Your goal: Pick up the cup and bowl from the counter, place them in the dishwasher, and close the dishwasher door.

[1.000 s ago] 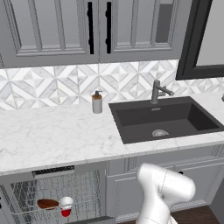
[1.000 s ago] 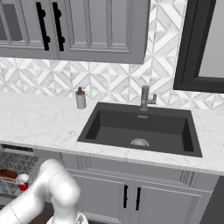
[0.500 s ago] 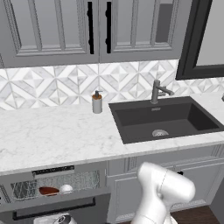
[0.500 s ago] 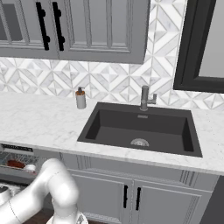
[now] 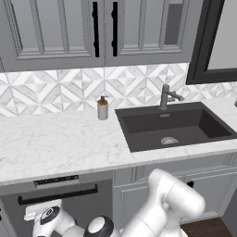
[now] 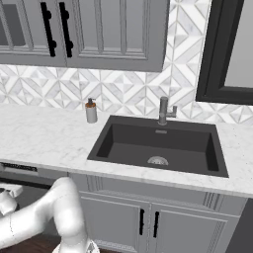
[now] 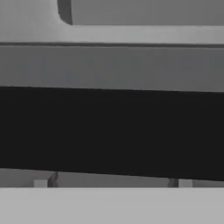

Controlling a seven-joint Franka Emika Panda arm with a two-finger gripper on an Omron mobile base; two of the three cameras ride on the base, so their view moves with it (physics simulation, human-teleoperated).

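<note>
- Gripper point(image 7: 112, 180) stands spread wide with nothing between its tips; in the hand view the two small fingertips point(image 7: 41, 183) sit far apart at the bottom, close against the long black bar handle point(image 7: 112, 131) of the dishwasher door point(image 7: 112, 65).
- No brand, label or readable writing shows; the thin dark control strip point(image 5: 56, 181) carries pale marks too small to read.
- White arm point(image 5: 157, 208) bends low from its base and reaches across toward the dishwasher door in the left base view, its wrist just below the handle there; the hand itself is hard to make out among the wrist parts.
- Dishwasher point(image 5: 58, 196) sits under the counter point(image 5: 55, 143) with its door upright and shut, so the rack, cup and bowl cannot be seen.
- Right base view cuts the dishwasher off at the left edge, the arm crossing in front of it.
- On the counter, a grey soap dispenser point(image 5: 102, 108) stands near the black sink point(image 5: 176, 126) and its tap point(image 5: 165, 96).
</note>
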